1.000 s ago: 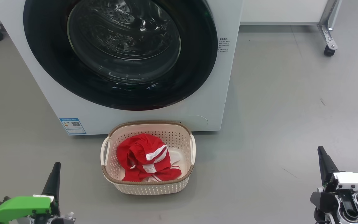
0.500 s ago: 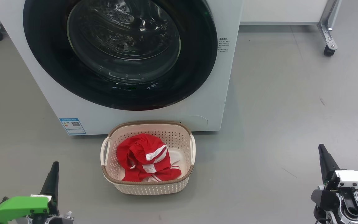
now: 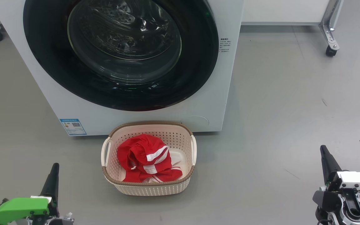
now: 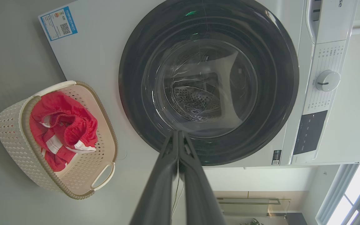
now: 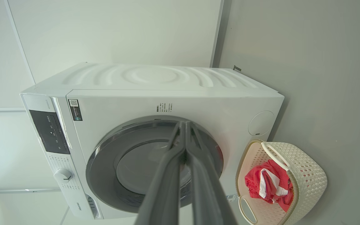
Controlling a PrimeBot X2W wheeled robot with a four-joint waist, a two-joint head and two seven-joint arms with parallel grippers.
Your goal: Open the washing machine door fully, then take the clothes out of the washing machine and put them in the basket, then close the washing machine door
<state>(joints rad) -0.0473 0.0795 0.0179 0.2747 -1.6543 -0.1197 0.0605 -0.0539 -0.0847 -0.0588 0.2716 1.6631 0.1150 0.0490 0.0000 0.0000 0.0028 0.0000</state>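
A: Starting at the left: how is the left pincer [image 3: 55, 170]?
B: Its fingers are pressed together with nothing between them, pointing ahead at the machine [image 3: 58, 100]. In its wrist view the tips line up with the black rim of the door [image 3: 42, 62], well short of it. The blue label [image 3: 72, 126] is ahead of it, slightly right.

A: And the basket [image 3: 150, 123]?
B: It is on the floor [image 3: 277, 93], ahead and to the right of the left pincer and well apart from it, just in front of the machine's base. Its long axis runs side to side along the machine front, with a handle [image 3: 105, 151] at each end.

A: The clothes [image 3: 142, 156]?
B: They are bunched inside the basket, white stripes slanting up to the right. The near wall hides their lower edge. The bundle is too crumpled to tell what garment it is.

A: The door?
B: It is shut flush against the machine, facing the robot, ahead of both pincers and between them. The head view cuts off its top. Reflections on the glass make the drum [image 3: 117, 15] hard to read.

A: The right pincer [image 3: 324, 153]?
B: Its fingers are together as well, holding nothing and pointing ahead. The basket sits ahead and to its left, farther off than from the left one.
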